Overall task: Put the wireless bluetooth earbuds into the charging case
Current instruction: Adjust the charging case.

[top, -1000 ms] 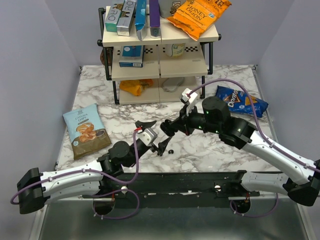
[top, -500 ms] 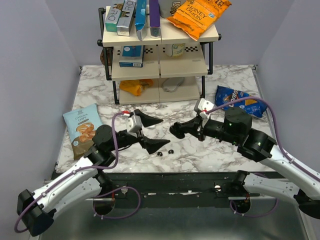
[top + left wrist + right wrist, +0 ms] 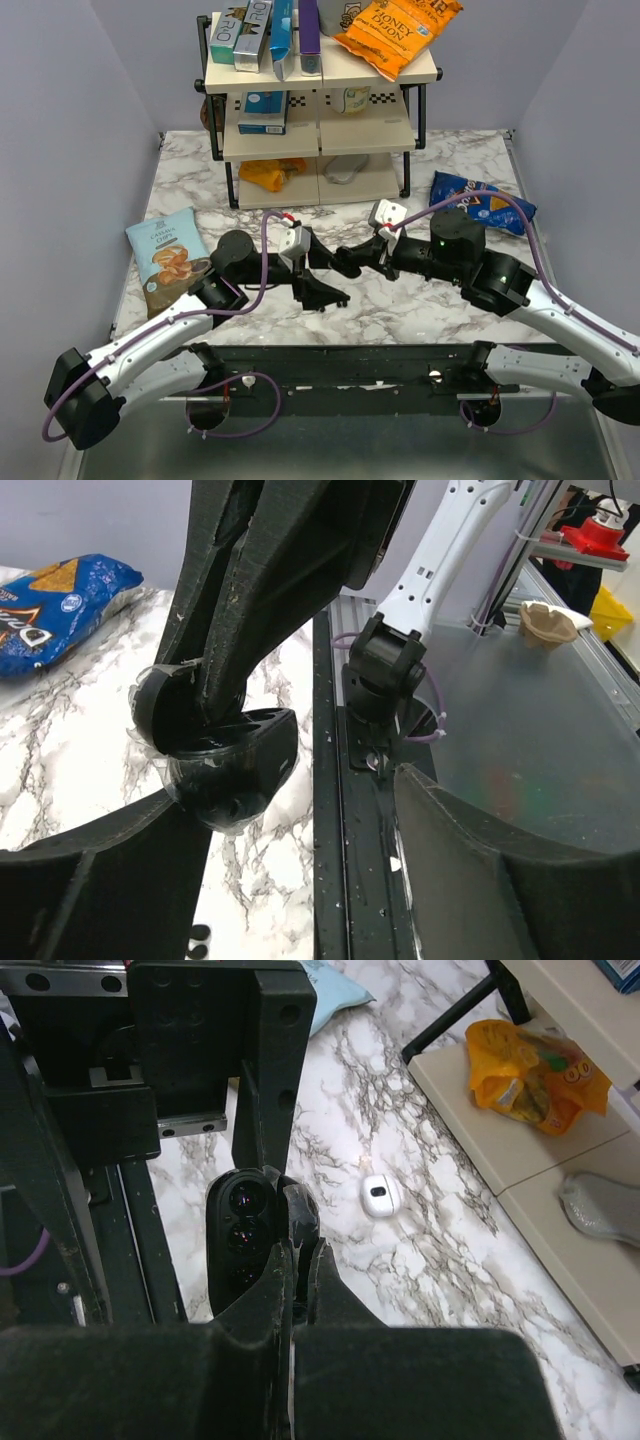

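The charging case [image 3: 240,1240] is a black oval with its lid open and the sockets showing. My right gripper [image 3: 303,1245] is shut on the lid and holds the case above the marble. From the left wrist view the case [image 3: 225,770] hangs just ahead of my left gripper [image 3: 300,790], which is open with one finger on each side and touches nothing. In the top view the left gripper [image 3: 322,277] and the right gripper [image 3: 350,262] meet mid-table. The two earbuds [image 3: 197,940] lie as tiny black buds on the marble below the left finger.
A small white oval case [image 3: 379,1196] lies on the marble beyond the held case. A shelf rack [image 3: 320,100] of snacks stands at the back. A blue Doritos bag [image 3: 480,200] lies right and a chips bag [image 3: 172,258] left. A black rail [image 3: 350,360] edges the near side.
My left gripper has swung right and in toward the case, and its jaws have narrowed. The right gripper has shifted slightly left, still holding the case.
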Controlling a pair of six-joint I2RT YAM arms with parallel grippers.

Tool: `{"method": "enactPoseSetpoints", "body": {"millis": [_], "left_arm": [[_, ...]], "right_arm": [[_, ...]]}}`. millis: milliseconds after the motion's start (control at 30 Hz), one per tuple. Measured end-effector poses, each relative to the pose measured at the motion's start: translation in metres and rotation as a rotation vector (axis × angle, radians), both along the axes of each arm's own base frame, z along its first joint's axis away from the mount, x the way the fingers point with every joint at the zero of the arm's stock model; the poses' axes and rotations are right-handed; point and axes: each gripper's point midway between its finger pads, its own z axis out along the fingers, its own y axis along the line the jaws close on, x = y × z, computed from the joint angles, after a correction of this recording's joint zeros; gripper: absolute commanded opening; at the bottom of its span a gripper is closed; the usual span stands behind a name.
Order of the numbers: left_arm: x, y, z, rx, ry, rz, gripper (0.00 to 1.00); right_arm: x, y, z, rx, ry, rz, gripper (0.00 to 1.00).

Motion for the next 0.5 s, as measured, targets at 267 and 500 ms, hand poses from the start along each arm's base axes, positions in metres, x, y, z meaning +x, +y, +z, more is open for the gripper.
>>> {"method": "enactPoseSetpoints", "body": {"millis": [267,500], "left_arm": [[0.0008,-0.0023,-0.0042,0.009,0.03,-0.009,0.78],[0.0051,-0.0021,-0.0053,0.014,0.029,0.018,0.79]], "right_arm": [[-0.0009,0.0058,-0.0031,-0.018,-0.007,0.018,0.01],[-0.0016,0.005,-0.0013,-0.02,-0.024,0.015,0.01]]}}
